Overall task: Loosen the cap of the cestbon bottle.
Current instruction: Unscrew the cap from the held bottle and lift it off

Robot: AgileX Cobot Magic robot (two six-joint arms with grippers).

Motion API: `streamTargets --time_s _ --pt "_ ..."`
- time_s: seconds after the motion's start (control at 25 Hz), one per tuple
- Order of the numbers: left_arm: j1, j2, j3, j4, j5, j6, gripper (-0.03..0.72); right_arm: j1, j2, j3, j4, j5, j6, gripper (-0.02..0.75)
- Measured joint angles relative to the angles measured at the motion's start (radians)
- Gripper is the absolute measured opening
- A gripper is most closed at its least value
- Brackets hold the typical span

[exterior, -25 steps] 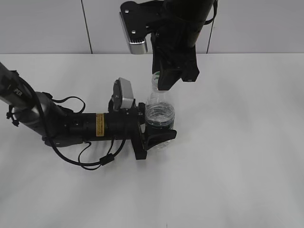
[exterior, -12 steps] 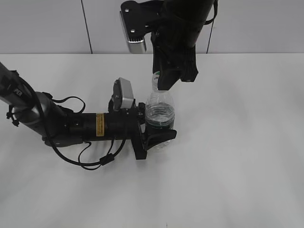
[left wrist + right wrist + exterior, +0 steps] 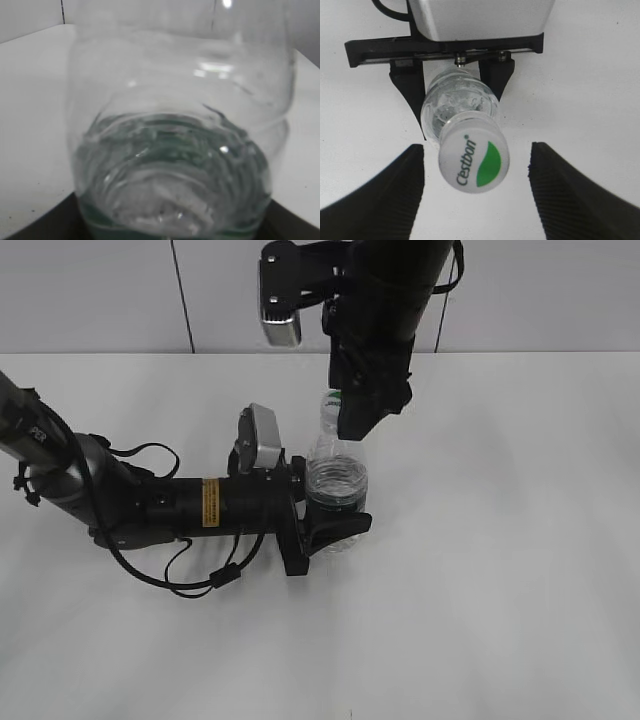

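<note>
Bottle: cestbon bottle (image 3: 337,480) upright on tabletop (image 3: 500,540)
Left jaws (image 3: 335,515): clamped around bottle body
Right jaws (image 3: 475,185): spread apart, flanking cap (image 3: 474,157) without contact

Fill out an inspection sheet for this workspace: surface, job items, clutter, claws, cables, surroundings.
Surface: white table, bare around the arms.
Job's things: cestbon bottle upright, clear, with water inside; white cap on its neck, green mark and lettering on top.
Clutter: nothing seen.
Claws: left claw clamped around the bottle's body; right claw open, fingers apart on either side of the cap, not touching it.
Cables: black cable looped beside the left arm, lying on the table.
Surroundings: light panelled wall behind the table.
</note>
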Motion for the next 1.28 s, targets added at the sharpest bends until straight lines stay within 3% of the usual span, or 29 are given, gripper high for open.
streamTargets --time_s 0.2,0.64,1.0,1.28 --pt "0.0 0.0 0.0 0.0 0.0 0.0 0.408 0.0 0.0 0.0 0.0 0.0 0.119 0.566" --pt "0.0 0.0 0.0 0.0 0.0 -0.001 0.408 0.0 -0.083 0.0 0.006 0.0 0.441 0.575" --pt "0.0 0.0 0.0 0.005 0.0 -0.001 0.408 0.0 -0.113 -0.023 0.017 0.002 1.038 0.576" --pt "0.0 0.0 0.0 0.005 0.0 -0.001 0.408 0.0 -0.112 -0.024 0.017 0.003 1.216 0.576"
